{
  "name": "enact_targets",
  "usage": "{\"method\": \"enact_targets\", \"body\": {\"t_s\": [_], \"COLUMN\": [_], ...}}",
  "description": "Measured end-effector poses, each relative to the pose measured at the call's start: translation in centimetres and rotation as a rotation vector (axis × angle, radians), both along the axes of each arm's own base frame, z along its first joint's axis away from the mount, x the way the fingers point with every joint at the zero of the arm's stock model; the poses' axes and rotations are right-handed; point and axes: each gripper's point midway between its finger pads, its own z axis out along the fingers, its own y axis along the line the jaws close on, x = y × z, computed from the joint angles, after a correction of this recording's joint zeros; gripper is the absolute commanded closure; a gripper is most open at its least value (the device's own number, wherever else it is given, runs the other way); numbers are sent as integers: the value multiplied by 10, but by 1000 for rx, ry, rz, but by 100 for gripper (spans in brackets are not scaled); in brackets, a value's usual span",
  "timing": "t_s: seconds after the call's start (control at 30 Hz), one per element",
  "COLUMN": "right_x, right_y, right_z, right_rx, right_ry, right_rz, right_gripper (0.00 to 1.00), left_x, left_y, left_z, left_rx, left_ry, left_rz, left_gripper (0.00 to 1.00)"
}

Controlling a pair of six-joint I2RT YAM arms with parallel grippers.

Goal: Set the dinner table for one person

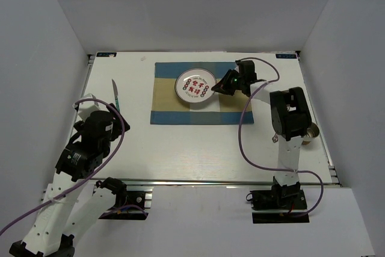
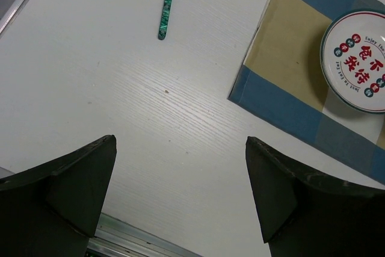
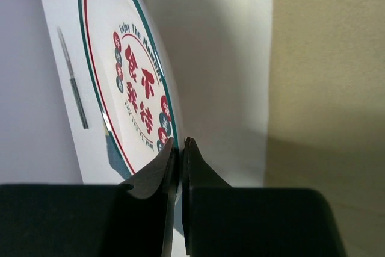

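A white plate (image 1: 195,88) with a green rim and red characters is held just above the blue-and-tan checked placemat (image 1: 174,109) at the back of the white dinner table (image 1: 198,148). My right gripper (image 1: 221,86) is shut on the plate's right rim; in the right wrist view its jaws (image 3: 180,142) pinch the rim of the plate (image 3: 129,82). My left gripper (image 1: 103,109) is open and empty above the table's left side (image 2: 180,142). A green-handled knife (image 1: 114,94) lies on the table left of the placemat, beyond the left gripper (image 2: 166,10).
A brownish metallic object (image 1: 310,133) sits at the table's right edge, partly hidden behind the right arm. A silver rail (image 1: 198,182) runs along the near edge. White walls enclose the table on three sides.
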Motion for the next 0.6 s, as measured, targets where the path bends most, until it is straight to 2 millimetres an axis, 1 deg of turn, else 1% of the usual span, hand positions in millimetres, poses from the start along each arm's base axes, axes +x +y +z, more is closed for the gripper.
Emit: {"method": "enact_targets", "body": {"t_s": [0.17,0.23,0.4,0.6], "right_x": [-1,-1,7,9], "right_y": [-8,-14,-29,-42], "right_z": [-32,-39,-36,-36], "right_rx": [-1,6,28,46], "right_ry": [57,78,64,66], "right_rz": [24,22,6,-2], "right_gripper": [100,100,100,100], "left_x": [0,1,2,3], "left_y": [-1,-1,-3,-5], "left_z": [-2,-1,-1,0], "left_rx": [3,3,2,0], "left_ry": [5,3,0,-1], "left_rz": [-7,-10,-18,-26], "left_gripper": [2,2,2,2]}}
